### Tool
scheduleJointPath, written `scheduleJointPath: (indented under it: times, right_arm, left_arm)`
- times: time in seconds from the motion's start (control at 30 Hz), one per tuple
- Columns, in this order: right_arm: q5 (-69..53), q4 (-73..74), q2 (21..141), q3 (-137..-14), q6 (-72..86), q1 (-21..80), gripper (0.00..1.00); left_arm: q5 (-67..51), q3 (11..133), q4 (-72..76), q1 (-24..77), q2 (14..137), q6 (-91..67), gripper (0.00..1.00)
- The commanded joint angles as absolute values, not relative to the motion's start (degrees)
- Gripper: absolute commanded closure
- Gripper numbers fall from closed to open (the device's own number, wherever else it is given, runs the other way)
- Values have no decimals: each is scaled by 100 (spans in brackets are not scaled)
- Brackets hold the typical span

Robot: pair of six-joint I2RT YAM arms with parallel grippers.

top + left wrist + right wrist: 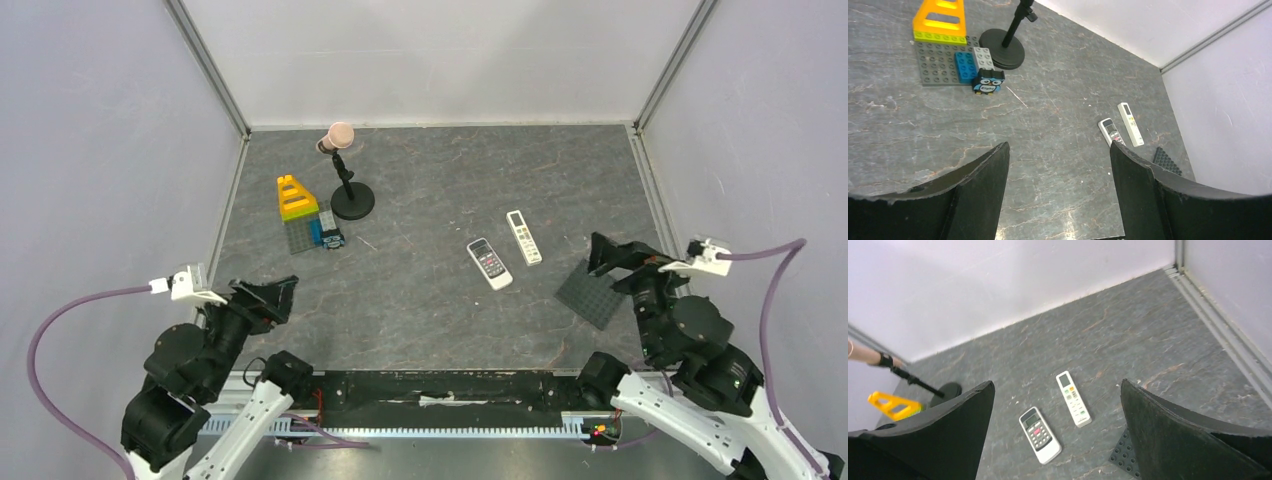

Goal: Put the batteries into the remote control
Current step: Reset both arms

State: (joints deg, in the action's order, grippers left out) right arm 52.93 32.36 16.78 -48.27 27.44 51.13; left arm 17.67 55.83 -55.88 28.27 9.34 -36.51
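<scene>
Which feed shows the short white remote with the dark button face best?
Right wrist view: the short white plastic remote control with dark grey button face lies largest there, face up, with single keys distinguishable. The top view shows it small, mid-table; the left wrist view shows it distant and tiny.

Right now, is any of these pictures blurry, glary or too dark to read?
Top view: even light, no glare, remote control small. Left wrist view: crisp table, left gripper nearly black. Right wrist view: slightly soft, but the remote's buttons show.
</scene>
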Motion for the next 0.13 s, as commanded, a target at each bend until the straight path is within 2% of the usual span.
scheduleJointPath:
  times: [0.0,0.1]
  right_arm:
    - [6009,3325,1437,-5037,2670,5123,2]
    - [6107,3305,1389,-5028,2660,5117,2]
  left_arm:
    - [2096,5757,-5751,2835,921,-3544,21]
    - [2081,5714,-5743,2833,998,-3627,21]
